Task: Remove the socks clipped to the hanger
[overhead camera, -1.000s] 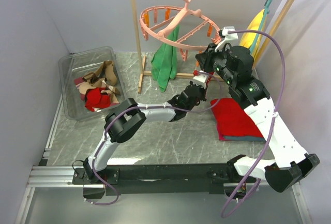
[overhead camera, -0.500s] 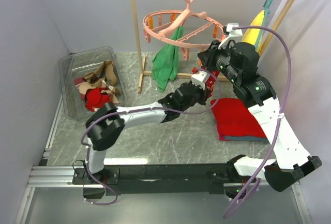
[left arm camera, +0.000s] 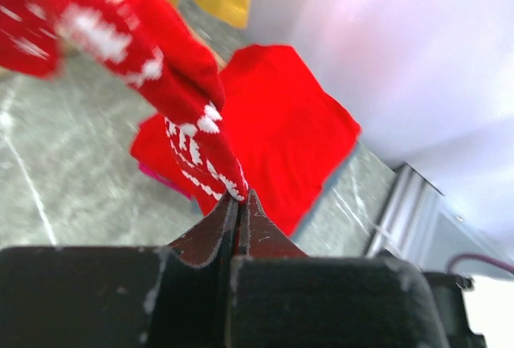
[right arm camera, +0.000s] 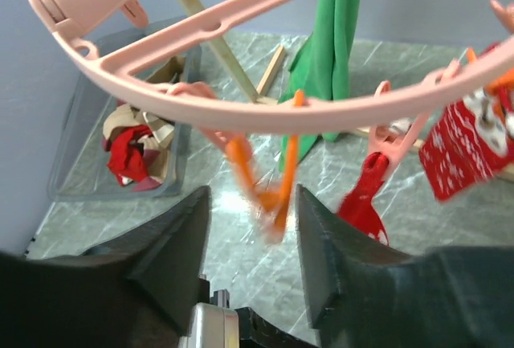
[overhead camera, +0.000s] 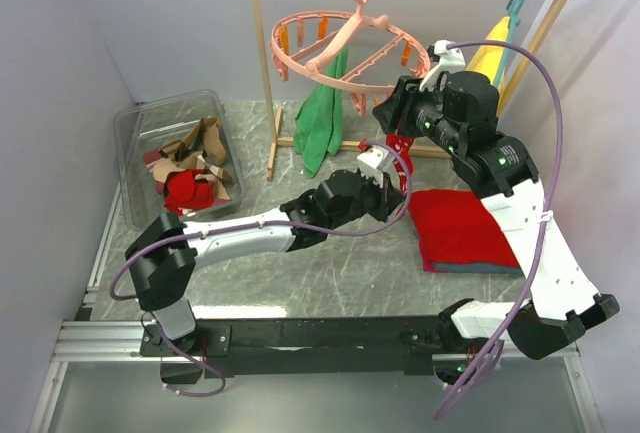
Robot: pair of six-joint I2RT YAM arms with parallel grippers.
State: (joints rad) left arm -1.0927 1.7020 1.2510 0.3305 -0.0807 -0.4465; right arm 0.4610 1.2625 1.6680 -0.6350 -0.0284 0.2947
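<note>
The salmon-pink hanger point(overhead camera: 345, 48) hangs from the metal rail, its ring point(right arm camera: 265, 103) right above my right gripper. My right gripper point(overhead camera: 393, 113) point(right arm camera: 250, 203) is open, with a blurred orange clip peg point(right arm camera: 269, 175) dangling between its jaws. A pink peg holds a plain red sock point(right arm camera: 365, 199), and a red sock with a white pattern point(right arm camera: 466, 143) hangs further right. My left gripper point(overhead camera: 385, 178) point(left arm camera: 239, 197) is shut on the tip of a red patterned sock point(left arm camera: 193, 135) point(overhead camera: 400, 148) that stretches up and away.
A clear bin point(overhead camera: 135, 168) point(right arm camera: 80, 179) at the left holds red and tan socks. A long green cloth point(overhead camera: 322, 118) point(right arm camera: 325, 51) hangs from the ring. A folded red cloth point(overhead camera: 455, 228) point(left arm camera: 281, 119) lies under the arms. Yellow cloth point(overhead camera: 490, 53) hangs at the back right.
My right gripper has opened off the orange peg, and the ring has swung. My left arm has drawn back and up, its jaws closing on the patterned sock's tip.
</note>
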